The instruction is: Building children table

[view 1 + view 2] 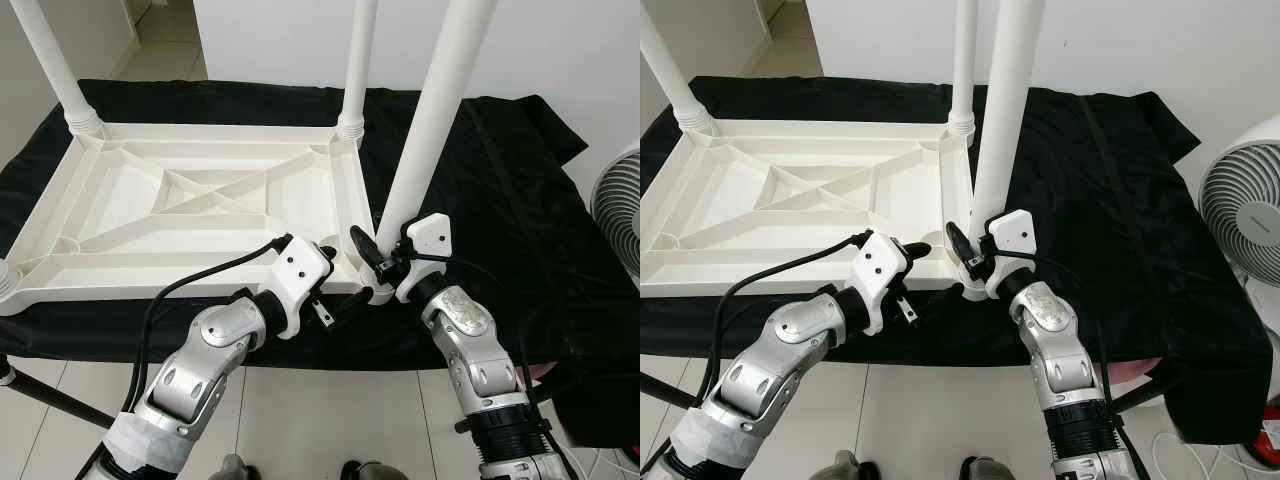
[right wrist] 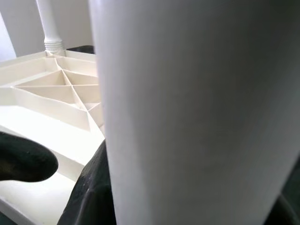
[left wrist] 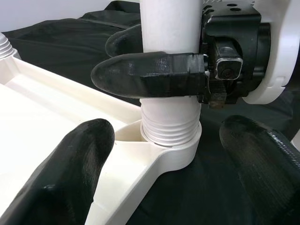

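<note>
Tabletop (image 1: 200,205), white and ribbed, lies upside down on black cloth (image 1: 500,200) so I can fit legs. At its near right corner, my right gripper (image 3: 140,61) clamps the leg (image 1: 435,110) above the threaded socket (image 3: 171,140). My left gripper (image 3: 168,168) waits spread wide beside that socket.

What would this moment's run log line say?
right end effector: shut on table leg | leg threads in corner socket | left end effector: open, beside socket
</note>
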{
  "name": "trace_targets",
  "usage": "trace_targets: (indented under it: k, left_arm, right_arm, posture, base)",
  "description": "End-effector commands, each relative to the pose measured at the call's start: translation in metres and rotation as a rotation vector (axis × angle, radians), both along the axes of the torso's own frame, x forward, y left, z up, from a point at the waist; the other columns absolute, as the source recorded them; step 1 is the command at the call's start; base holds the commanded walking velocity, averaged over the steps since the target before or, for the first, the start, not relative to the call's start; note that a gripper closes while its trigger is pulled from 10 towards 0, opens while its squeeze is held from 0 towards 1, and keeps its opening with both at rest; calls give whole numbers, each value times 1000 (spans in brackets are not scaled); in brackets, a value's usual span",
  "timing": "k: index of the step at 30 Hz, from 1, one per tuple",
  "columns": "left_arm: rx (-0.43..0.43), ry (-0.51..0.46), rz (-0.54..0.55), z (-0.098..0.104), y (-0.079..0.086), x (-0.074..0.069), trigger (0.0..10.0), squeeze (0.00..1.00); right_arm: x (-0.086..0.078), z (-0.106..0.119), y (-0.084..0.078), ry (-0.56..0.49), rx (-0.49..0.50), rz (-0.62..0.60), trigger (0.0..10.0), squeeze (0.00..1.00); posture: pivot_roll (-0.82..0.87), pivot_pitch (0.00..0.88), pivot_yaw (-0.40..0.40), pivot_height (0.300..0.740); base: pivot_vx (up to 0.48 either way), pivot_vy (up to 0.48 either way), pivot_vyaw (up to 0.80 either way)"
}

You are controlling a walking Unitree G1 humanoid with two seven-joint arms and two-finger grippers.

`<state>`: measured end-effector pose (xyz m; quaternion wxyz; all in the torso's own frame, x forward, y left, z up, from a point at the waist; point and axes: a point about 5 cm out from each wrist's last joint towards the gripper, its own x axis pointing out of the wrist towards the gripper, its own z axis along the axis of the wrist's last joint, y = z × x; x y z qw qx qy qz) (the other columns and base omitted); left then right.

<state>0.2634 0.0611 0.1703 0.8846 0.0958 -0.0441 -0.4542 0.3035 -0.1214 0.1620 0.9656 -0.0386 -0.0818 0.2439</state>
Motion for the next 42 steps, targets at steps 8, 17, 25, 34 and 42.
trace_targets:
  k: [8, 17, 25, 34, 42]
  left_arm:
    - [17, 5, -13, -1, 0, 0, 10000, 0]
    - [17, 6, -10, -2, 1, 0, 10000, 0]
    - [14, 6, -16, -2, -1, -1, 10000, 0]
    - [12, 9, -24, -3, -4, -2, 10000, 0]
    - [7, 13, -40, -4, -7, -4, 10000, 0]
  right_arm:
    - [0, -37, -12, 204, -7, -93, 10000, 0]
    - [-3, -40, -9, 197, -1, -122, 10000, 0]
    - [-1, -33, -9, 155, 47, -278, 10000, 0]
    - [1, -33, -6, 113, 32, -508, 10000, 0]
    - [6, -37, -10, 115, 48, -643, 10000, 0]
  posture:
    - [-61, 125, 14, 740]
    - [-58, 124, 12, 740]
    - [-62, 124, 8, 740]
    - [-61, 114, -4, 740]
    - [-58, 102, -15, 740]
  base:
    - [0, 0, 0]
    - [0, 0, 0]
    - [0, 0, 0]
    - [0, 0, 0]
    - [0, 0, 0]
